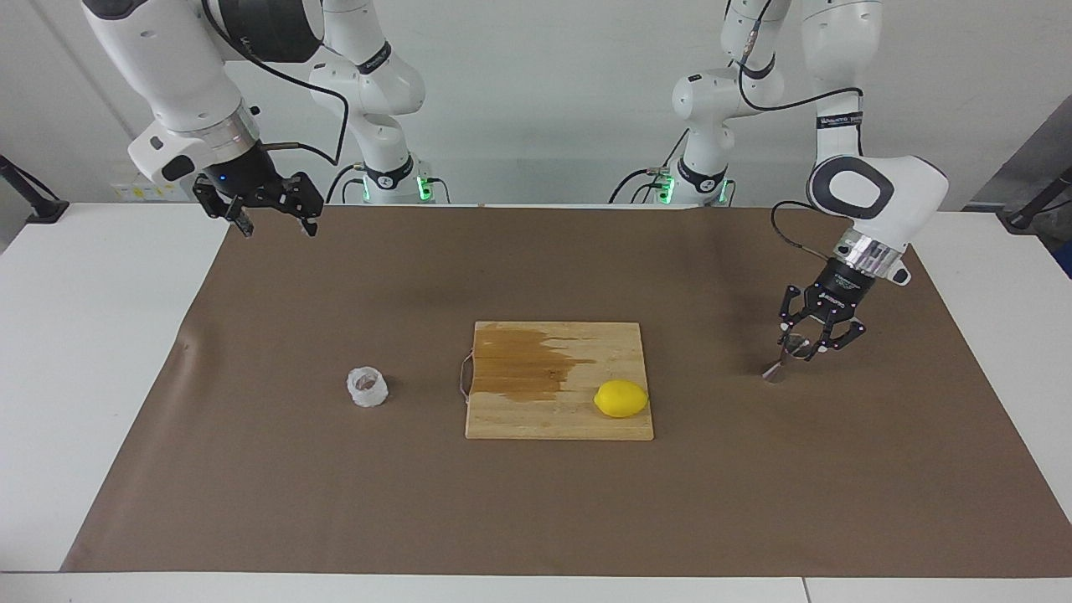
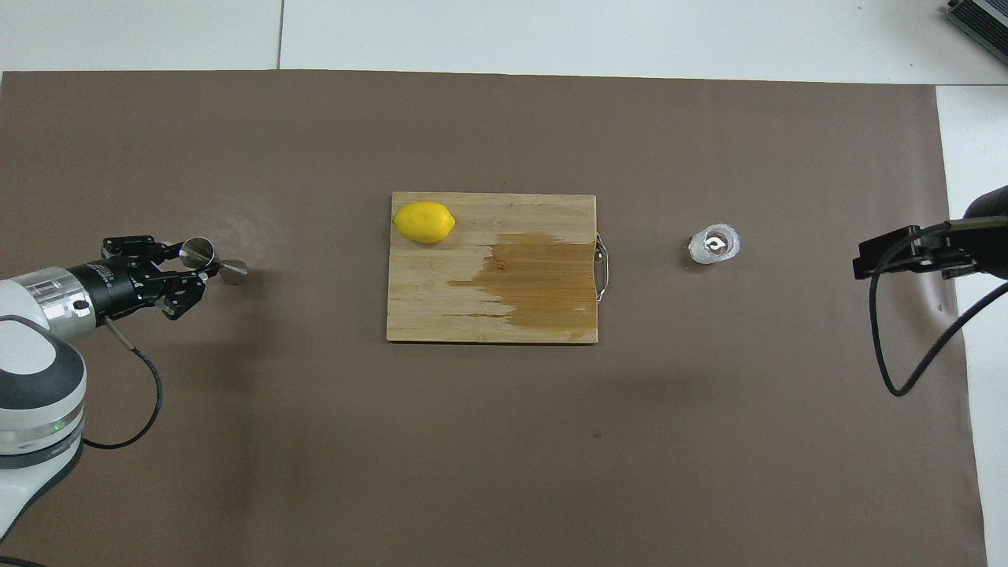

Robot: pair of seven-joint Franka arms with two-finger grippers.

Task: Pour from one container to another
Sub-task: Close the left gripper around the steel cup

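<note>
The translucent whitish cup [image 1: 367,387] stands on the brown mat toward the right arm's end, with something dark inside; it also shows in the overhead view [image 2: 714,244]. The steel jigger [image 1: 783,360] is toward the left arm's end, tilted, with its lower cone on the mat; it also shows in the overhead view [image 2: 214,262]. My left gripper [image 1: 811,342] is down at the jigger, its fingers closed on the upper cone [image 2: 194,264]. My right gripper [image 1: 275,219] is open and empty, raised over the mat's edge at its own end, well away from the cup.
A wooden cutting board [image 1: 559,419] with a dark wet stain lies in the middle of the mat [image 1: 536,519]. A yellow lemon [image 1: 621,399] rests on the board's corner toward the left arm's end. White table surrounds the mat.
</note>
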